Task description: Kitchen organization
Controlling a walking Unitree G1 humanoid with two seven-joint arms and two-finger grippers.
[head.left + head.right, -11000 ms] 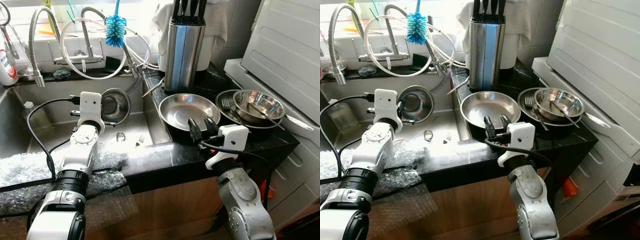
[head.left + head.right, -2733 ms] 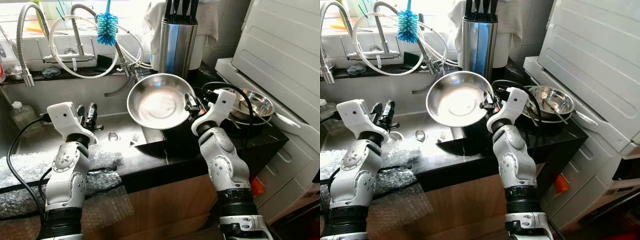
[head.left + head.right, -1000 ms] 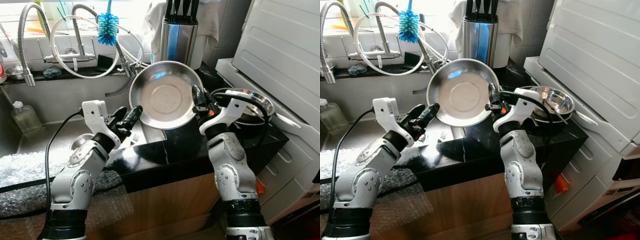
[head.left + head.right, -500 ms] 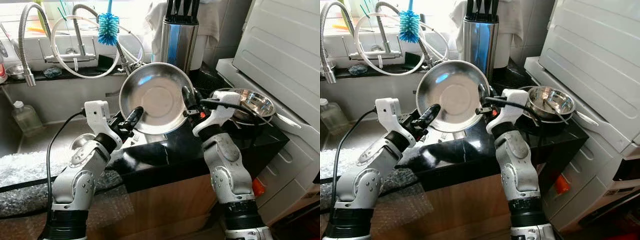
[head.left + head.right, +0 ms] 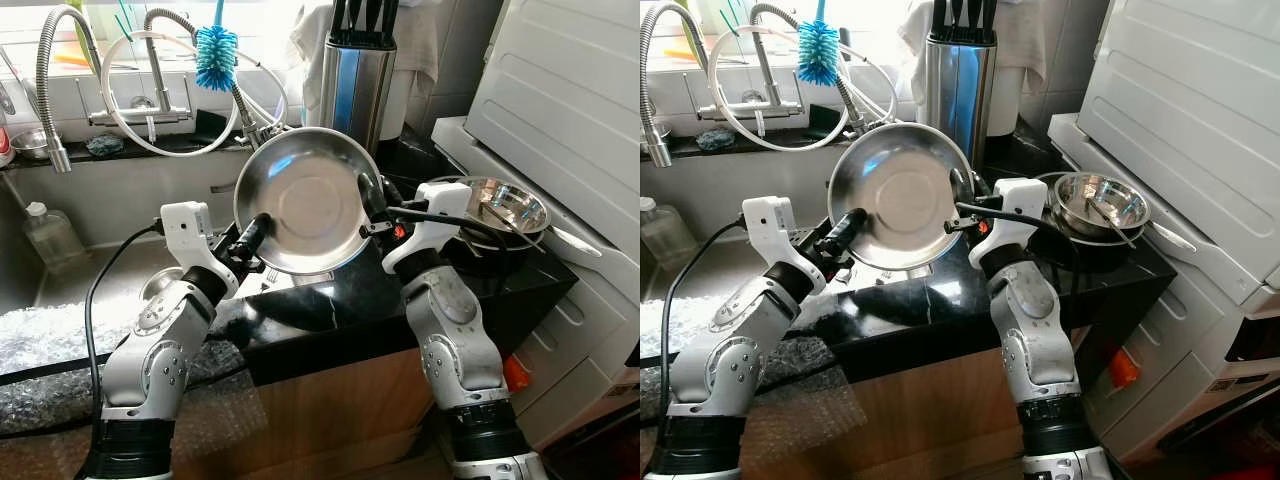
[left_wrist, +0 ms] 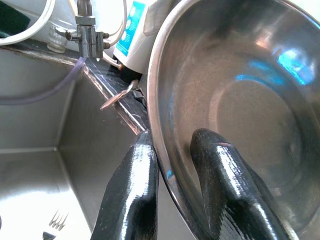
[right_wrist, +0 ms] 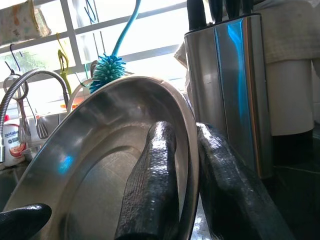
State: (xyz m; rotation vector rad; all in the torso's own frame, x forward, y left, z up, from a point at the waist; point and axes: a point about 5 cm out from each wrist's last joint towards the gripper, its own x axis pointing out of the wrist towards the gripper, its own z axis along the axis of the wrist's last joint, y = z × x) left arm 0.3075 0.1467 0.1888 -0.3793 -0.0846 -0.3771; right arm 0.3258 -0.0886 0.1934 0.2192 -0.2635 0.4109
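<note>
Lower centre of the head views: the black counter edge runs across, with bubble wrap at lower left.

Above the counter, mid-frame, the pan is held in the air, tilted nearly upright with its hollow facing the camera. Two claws support it on opposite rims. The left claw is pinched narrow on the lower-left rim; the left wrist view shows one finger outside the wall and the other inside the hollow. The right claw clamps the right rim likewise, one finger inside the pan, one behind it. Judgement: a two-point grip on opposite edges stabilises a wide, shallow pan, and suggests a handover from right to left.

To the right, on the counter, the bowls sit nested with utensils inside. To the left, the sink lies below counter level, a fork on its floor.

Behind the pan, upper centre, the knife block stands upright. Upper left: the tap and a blue brush at the window ledge. Upper right: a white appliance.
</note>
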